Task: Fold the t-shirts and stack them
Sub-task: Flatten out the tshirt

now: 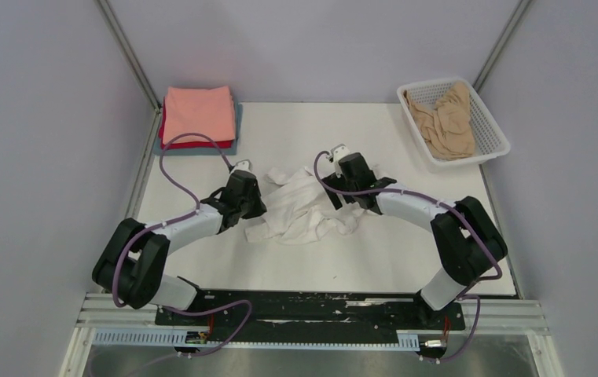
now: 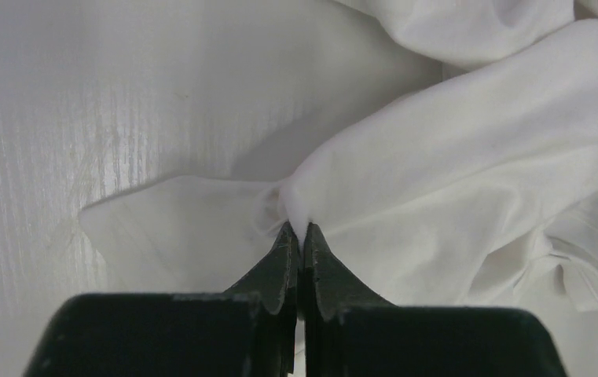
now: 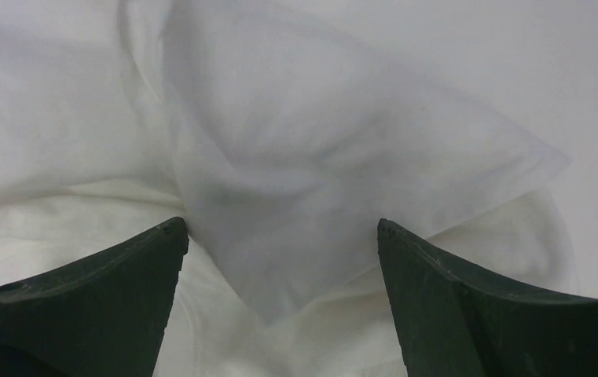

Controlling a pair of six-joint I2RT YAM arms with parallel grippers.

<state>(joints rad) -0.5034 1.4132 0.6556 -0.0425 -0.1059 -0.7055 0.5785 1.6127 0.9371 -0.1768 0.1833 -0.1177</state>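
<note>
We see one white t-shirt [image 1: 303, 208], crumpled, soft and creased, mid tabletop [image 1: 390, 259]. Left gripper [image 2: 302, 232] is clamped on a fold at its edge. Right gripper [image 3: 280, 228] is spread wide, straddling a smooth flap. Far left, three folded flat in one stack: salmon-pink t-shirt [image 1: 198, 114] on top, then red t-shirt [image 1: 189, 144], then grey-blue t-shirt [image 1: 236, 129]. Far right, one tan t-shirt [image 1: 442, 122] is bunched in the white mesh basket [image 1: 490, 129].
</note>
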